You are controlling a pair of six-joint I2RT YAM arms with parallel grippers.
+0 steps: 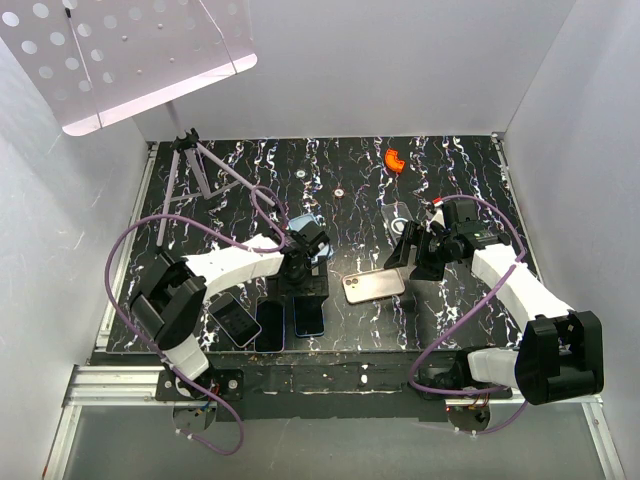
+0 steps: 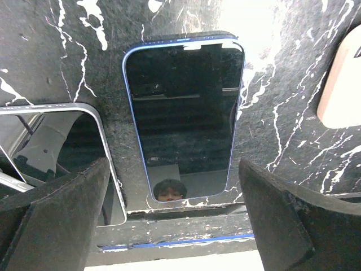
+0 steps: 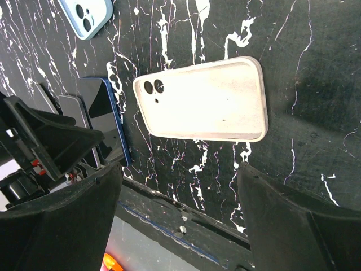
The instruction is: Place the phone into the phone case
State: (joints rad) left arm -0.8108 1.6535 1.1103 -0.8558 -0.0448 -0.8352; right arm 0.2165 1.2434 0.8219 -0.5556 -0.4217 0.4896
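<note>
Table (image 1: 450,190): black with white veining.
Phone (image 2: 183,113): blue-edged, screen up, lying flat at the near edge, left of centre. Not in any case.
Case (image 3: 203,107): cream, lying flat with its camera holes at the left end. Just right of the phone and apart from it.
Left gripper (image 2: 175,169): over the phone. Jaws apart, one finger (image 2: 56,220) showing on each side, nothing held. Contact with the phone cannot be told.
Right gripper (image 3: 179,169): just right of the case, clear of it. Jaws apart, nothing held.
Second phone (image 2: 62,141): silver-rimmed, just left of the phone.
Blue case (image 3: 84,14): pale, beyond the phone on the far side.
Orange piece (image 1: 394,160): far side, well apart from the rest.
</note>
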